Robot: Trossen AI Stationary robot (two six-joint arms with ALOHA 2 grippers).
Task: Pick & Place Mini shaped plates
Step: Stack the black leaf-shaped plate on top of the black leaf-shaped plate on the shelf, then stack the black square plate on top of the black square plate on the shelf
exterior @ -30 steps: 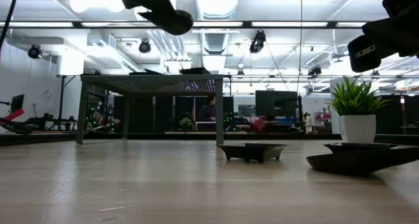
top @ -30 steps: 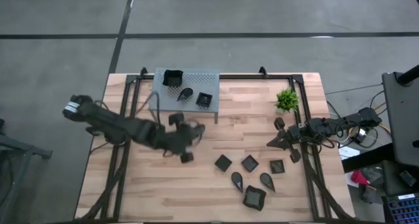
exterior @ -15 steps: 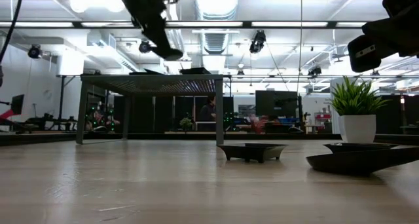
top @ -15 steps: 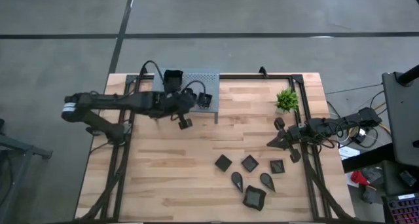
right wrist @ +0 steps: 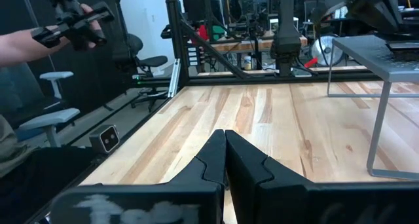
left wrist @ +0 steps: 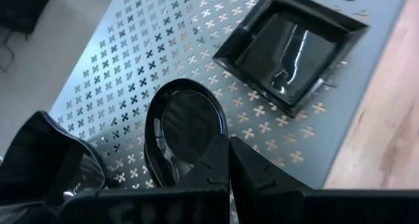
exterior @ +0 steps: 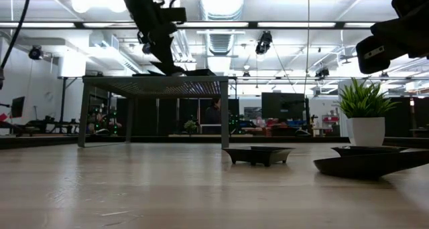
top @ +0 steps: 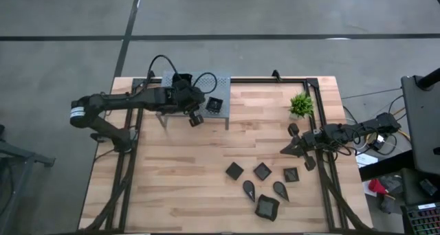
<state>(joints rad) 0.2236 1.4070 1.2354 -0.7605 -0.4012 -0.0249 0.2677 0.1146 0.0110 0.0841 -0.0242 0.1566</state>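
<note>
Several small black plates lie on the table's near right part (top: 262, 171), one of them larger with a wavy rim (top: 267, 206). On the grey perforated stand (top: 206, 79) rest a square plate (left wrist: 288, 44), a teardrop plate (left wrist: 186, 129) and a third dish (left wrist: 46, 152). My left gripper (left wrist: 228, 149) is shut and hangs just over the stand (exterior: 161, 82), its tips at the teardrop plate's rim. My right gripper (top: 285, 150) is shut and holds nothing, above the table's right side. My left gripper comes slanting down from the table's left end. Its shut fingertips (left wrist: 219, 160) stand at the teardrop plate's nearer rim (left wrist: 208, 142). Whether they touch the rim I cannot tell, and nothing shows between the fingers.
A small green plant in a white pot (top: 300, 104) stands at the far right, close to my right arm. Bare wood (top: 172, 187) stretches between the stand and the plates. A person's hand (right wrist: 26, 37) holds a controller beyond the table.
My left gripper has swung from the table's middle toward the far edge, turning about as it went, and has come over the stand and down close to its top. The plates have kept their places.
</note>
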